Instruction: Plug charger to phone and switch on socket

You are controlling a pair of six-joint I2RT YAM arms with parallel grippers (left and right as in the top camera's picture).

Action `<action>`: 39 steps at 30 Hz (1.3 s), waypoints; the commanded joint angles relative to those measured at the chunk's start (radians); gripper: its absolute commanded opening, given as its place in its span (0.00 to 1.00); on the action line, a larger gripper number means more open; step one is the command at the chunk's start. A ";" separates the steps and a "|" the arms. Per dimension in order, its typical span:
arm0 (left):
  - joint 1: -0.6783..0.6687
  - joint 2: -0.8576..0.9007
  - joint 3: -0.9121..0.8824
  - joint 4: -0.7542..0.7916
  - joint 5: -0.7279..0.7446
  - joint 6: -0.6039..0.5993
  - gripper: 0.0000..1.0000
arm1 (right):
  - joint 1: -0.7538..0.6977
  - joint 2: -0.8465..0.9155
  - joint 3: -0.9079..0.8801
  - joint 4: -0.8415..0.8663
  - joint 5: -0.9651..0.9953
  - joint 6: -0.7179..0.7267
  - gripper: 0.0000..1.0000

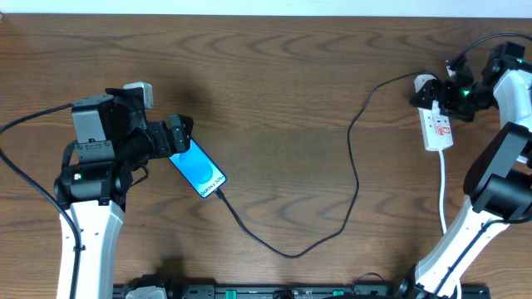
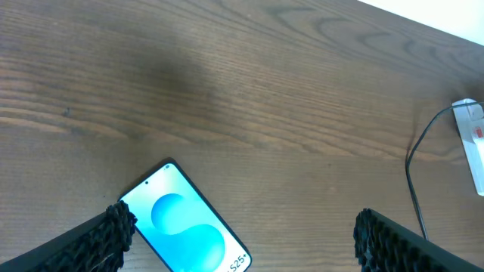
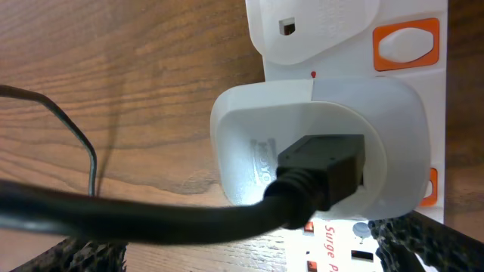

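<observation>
The phone (image 1: 198,170) lies on the table with its blue-and-white screen lit; it also shows in the left wrist view (image 2: 185,227). The charger's black cable (image 1: 291,252) meets the phone's lower end with its tip (image 1: 220,194) and loops right to a white adapter (image 3: 318,143) seated in the white socket strip (image 1: 438,126). My left gripper (image 1: 179,137) is open, its fingers well above the phone's upper end (image 2: 242,253). My right gripper (image 1: 453,91) is open and hovers over the adapter end of the strip (image 3: 257,255). Orange switches (image 3: 406,44) show on the strip.
The strip's white cord (image 1: 443,187) runs toward the table's front edge beside the right arm. The black cable (image 2: 412,174) and the strip's end (image 2: 473,136) show at the right of the left wrist view. Bare wooden table (image 1: 283,100) lies between the arms.
</observation>
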 commanded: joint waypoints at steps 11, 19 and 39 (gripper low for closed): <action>-0.003 0.001 0.004 -0.002 -0.008 0.010 0.95 | 0.006 0.025 0.011 0.013 0.049 0.000 0.99; -0.003 0.001 0.004 -0.003 -0.008 0.010 0.95 | -0.013 0.025 0.011 0.045 0.048 -0.008 0.99; -0.003 0.001 0.004 -0.002 -0.008 0.010 0.95 | -0.011 0.025 0.011 0.043 -0.005 0.031 0.99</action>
